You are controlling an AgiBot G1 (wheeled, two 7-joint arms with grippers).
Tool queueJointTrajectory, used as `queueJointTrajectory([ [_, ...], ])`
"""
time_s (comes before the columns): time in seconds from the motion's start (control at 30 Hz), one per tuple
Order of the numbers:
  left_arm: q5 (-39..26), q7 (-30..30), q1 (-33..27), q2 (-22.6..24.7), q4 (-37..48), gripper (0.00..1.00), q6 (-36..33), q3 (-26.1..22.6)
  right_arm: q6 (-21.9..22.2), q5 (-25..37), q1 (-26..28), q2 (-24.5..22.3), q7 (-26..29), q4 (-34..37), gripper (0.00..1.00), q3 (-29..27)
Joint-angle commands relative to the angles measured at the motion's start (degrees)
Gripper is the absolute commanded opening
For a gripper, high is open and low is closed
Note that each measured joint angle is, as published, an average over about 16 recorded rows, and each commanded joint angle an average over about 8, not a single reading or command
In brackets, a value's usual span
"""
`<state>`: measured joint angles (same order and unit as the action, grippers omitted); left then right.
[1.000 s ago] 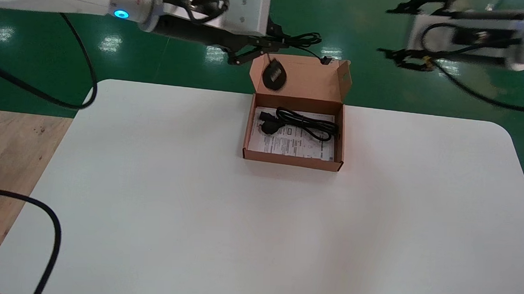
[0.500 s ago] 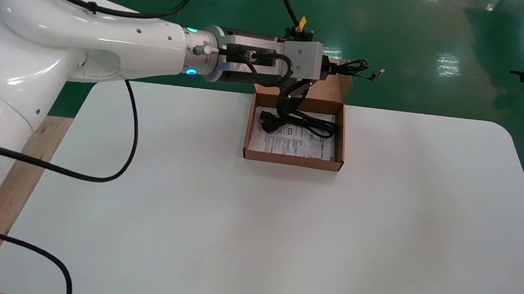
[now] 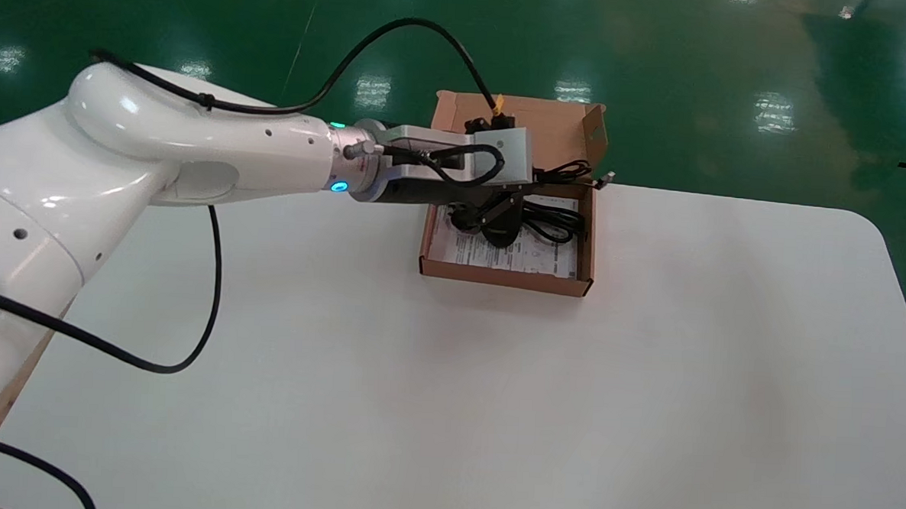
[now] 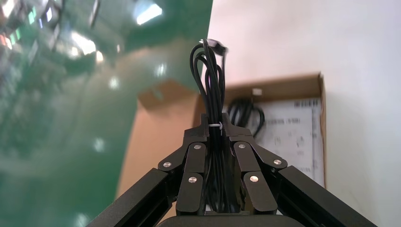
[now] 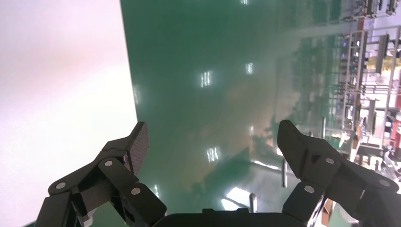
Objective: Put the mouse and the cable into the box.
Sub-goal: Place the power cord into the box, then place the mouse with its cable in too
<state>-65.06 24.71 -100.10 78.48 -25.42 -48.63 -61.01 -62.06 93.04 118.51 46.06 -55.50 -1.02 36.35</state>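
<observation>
Two black jaws of the left gripper (image 4: 215, 128) clamp the looped, tied black cord (image 4: 211, 75); its oval black mouse (image 3: 501, 227) hangs inside the shallow brown cardboard box (image 3: 507, 277), lower than before. Right gripper (image 5: 213, 135) idles far right of the box, jaws wide apart.

Overhead lights glare in spots on the green floor (image 3: 203, 14), and the box (image 3: 505, 276) casts a soft shadow.

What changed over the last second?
The left gripper, shut on the mouse cord, came down toward the box; the mouse now hangs inside it. The right gripper drew off to the right. Box, power cable and sheet stayed put.
</observation>
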Motion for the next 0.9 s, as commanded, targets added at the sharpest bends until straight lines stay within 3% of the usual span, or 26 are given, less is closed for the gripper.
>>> queueJointTrajectory([
  [0.03,1.0,-2.0,0.7,-0.1,1.0,0.0,1.1,-1.5,-0.3,0.0,-0.1,0.2,0.1,0.0,1.0,0.0],
  [0.37,2.6,-9.7,0.9,-0.3,2.6,0.0,0.2,-6.4,-1.5,-0.3,-0.4,0.3,-0.2,-0.4,1.0,-0.2],
  [0.9,3.7,-11.9,0.7,-0.1,-0.3,0.0,6.4,-11.7,-2.8,2.9,0.4,-2.5,-0.1,-1.5,1.0,2.0],
])
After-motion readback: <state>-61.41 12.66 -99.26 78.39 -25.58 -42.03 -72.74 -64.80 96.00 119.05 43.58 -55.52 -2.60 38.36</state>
